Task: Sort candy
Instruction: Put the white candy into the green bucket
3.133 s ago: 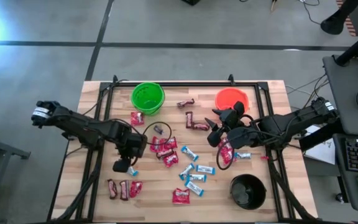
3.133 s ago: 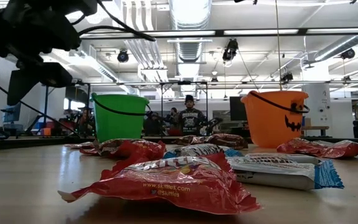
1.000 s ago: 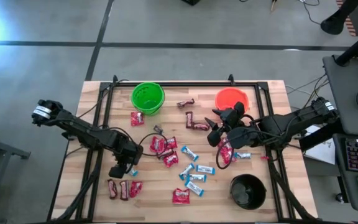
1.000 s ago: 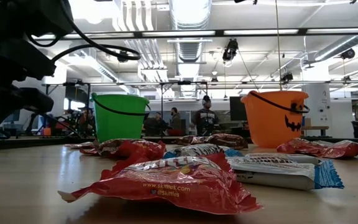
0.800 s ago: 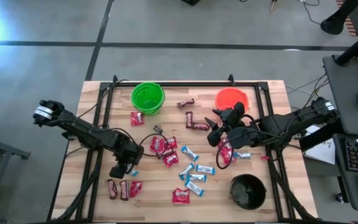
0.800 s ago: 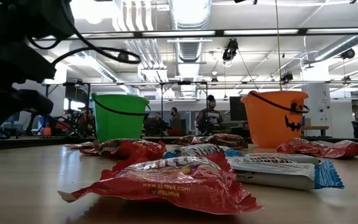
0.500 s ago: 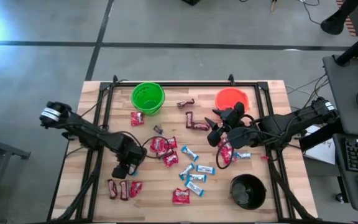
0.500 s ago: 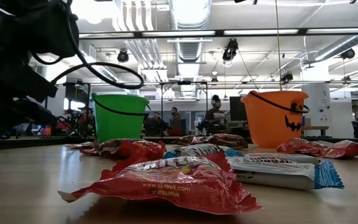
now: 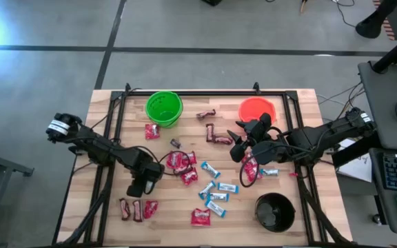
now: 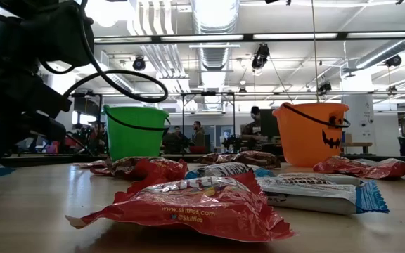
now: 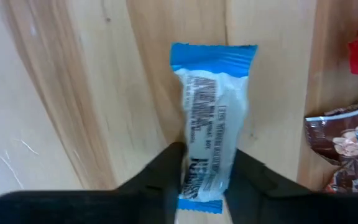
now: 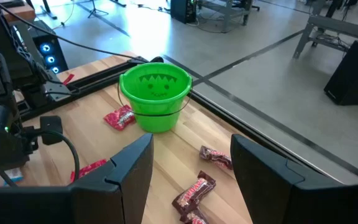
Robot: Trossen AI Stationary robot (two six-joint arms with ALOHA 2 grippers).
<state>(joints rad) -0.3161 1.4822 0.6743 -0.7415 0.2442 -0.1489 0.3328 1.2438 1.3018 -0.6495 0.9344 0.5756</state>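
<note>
A light-blue-and-white candy bar lies flat on the wooden table, left of the middle. My left gripper stands over it, shut on the bar's end nearest the wrist. Red packets, more light-blue bars and dark brown bars lie scattered about. My right gripper hovers open over candy near the orange bucket, nothing between its fingers. My left gripper pinches the bar's two long sides between its two fingers, close to the end nearest the wrist. The fingers come from above, pointing down, one on each side of the bar's width. The bar lies flat on the table.
A green bucket stands at the far left and a black bucket at the near right. A black frame runs round the table. Bare wood shows along the left edge. People move in the room behind.
My left gripper has gone down toward the table, onto the light-blue bar, which it now covers in the high view. The bar has stayed where it lay. My right arm has kept still.
</note>
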